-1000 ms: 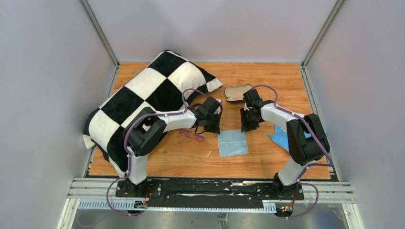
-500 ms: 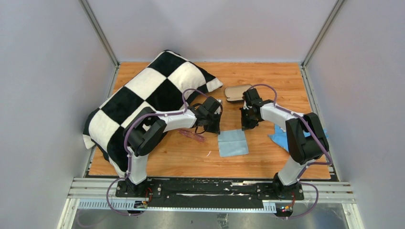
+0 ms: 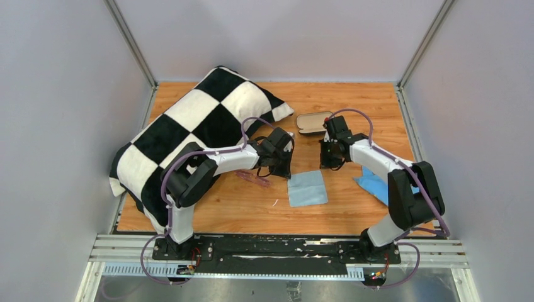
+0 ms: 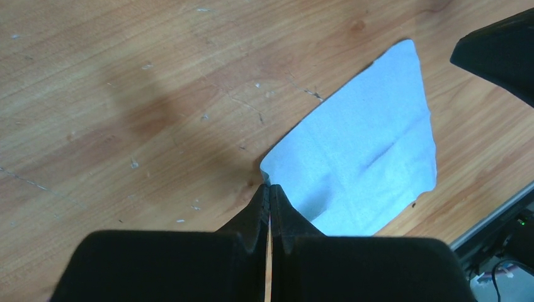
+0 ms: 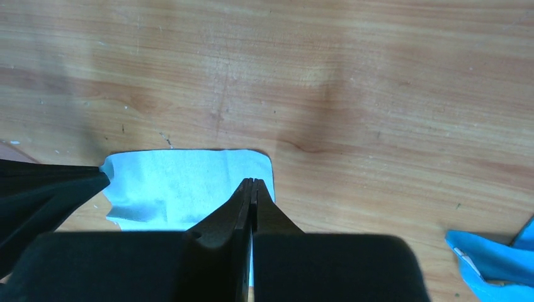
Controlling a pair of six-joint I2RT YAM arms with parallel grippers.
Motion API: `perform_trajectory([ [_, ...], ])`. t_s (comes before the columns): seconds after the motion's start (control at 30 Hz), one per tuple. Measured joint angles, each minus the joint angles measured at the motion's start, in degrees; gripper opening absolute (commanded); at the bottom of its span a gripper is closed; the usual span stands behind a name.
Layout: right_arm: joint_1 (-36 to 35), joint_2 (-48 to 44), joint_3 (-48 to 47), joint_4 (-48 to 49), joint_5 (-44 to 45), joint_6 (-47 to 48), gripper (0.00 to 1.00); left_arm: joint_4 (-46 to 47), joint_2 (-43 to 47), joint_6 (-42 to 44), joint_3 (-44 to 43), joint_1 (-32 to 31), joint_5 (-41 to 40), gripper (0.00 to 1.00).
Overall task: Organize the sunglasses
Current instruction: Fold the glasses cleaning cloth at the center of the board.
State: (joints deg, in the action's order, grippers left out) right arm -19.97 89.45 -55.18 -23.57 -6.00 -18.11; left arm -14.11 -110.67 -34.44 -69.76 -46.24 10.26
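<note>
The sunglasses [image 3: 254, 178], a slim folded pinkish pair, lie on the wooden table just left of my left gripper [image 3: 281, 166]. They do not show clearly in either wrist view. A light blue cloth [image 3: 307, 188] lies flat between my two grippers. In the left wrist view my left gripper [image 4: 269, 187] is shut, pinching the cloth [image 4: 368, 157] at its near corner. My right gripper [image 3: 329, 161] is shut and empty. In the right wrist view its tips [image 5: 252, 182] hover over the cloth [image 5: 182, 182] near its right corner.
The open dark glasses case [image 3: 313, 122] with tan lining lies behind the grippers. A black-and-white checkered pillow [image 3: 189, 126] fills the left side. A second blue cloth [image 3: 373, 182] lies under the right arm. A tiny pink scrap [image 3: 275, 202] lies by the first cloth.
My right gripper has drawn back a little from the cloth's edge, and its elbow has swung right. The left gripper and the cloth have hardly moved.
</note>
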Motion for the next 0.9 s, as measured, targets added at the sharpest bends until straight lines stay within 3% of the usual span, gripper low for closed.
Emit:
perform_trajectory([
  [0.13, 0.00, -2.10, 1.20, -0.04, -0.04, -0.46, 0.00, -0.22, 1.20, 0.04, 0.00, -0.85, -0.04, 0.00],
  [0.17, 0.00, -2.38, 1.40, -0.04, -0.07, -0.50, 0.03, -0.20, 1.46, 0.04, 0.00, -1.01, -0.04, 0.00],
  [0.27, 0.00, -2.32, 1.46, -0.15, -0.11, -0.44, 0.29, -0.20, 1.77, 0.24, 0.00, -1.27, -0.07, 0.00],
  [0.37, -0.02, -1.03, 1.40, -0.07, -0.07, -0.17, 0.37, -0.57, 1.77, 0.48, 0.00, -1.36, -0.39, 0.00],
  [0.63, -1.16, 4.96, -0.37, 0.15, 0.39, 0.22, 0.38, -2.08, 1.77, 1.38, 0.00, -1.38, -1.11, 0.00],
  [0.9, -1.92, 6.84, -2.01, 0.90, 0.92, 0.96, 0.25, -2.51, 1.49, 1.64, -1.75, -1.38, -0.83, 0.00],
])
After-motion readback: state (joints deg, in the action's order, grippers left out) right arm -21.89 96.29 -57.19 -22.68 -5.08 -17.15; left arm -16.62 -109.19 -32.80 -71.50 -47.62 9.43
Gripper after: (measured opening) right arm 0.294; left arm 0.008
